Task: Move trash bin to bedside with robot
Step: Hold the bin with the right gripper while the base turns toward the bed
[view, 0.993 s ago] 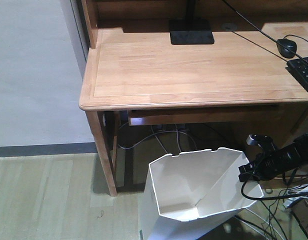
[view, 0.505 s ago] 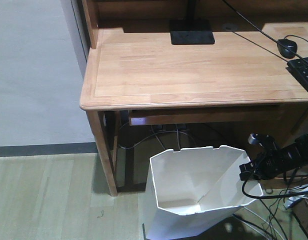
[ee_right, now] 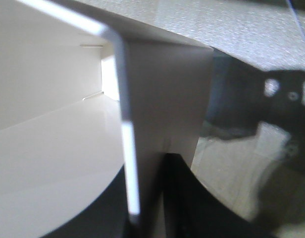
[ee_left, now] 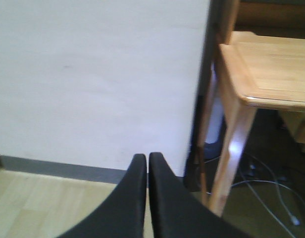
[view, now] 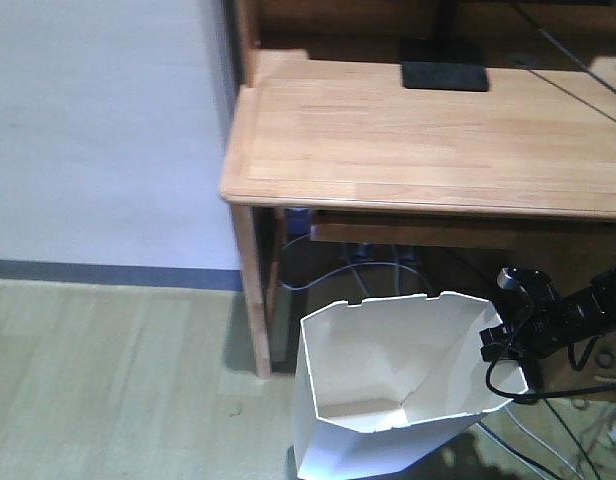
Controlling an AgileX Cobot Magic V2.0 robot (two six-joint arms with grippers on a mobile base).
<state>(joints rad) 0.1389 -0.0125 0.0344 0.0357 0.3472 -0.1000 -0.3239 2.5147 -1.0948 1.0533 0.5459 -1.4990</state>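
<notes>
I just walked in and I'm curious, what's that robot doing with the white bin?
The robot's right gripper is shut on the rim of the trash bin, holding it next to the wooden desk. The left gripper is shut on nothing and just points toward the wall.

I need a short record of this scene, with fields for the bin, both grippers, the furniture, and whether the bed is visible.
trash bin: white, angular rim, in front of the desk, no contents visible
right gripper: shut on the trash bin's right wall, at the rim
left gripper: shut, holding nothing, pointing toward the wall
desk: light wood, black stand base on top, cables beneath
bed: not in view
</notes>
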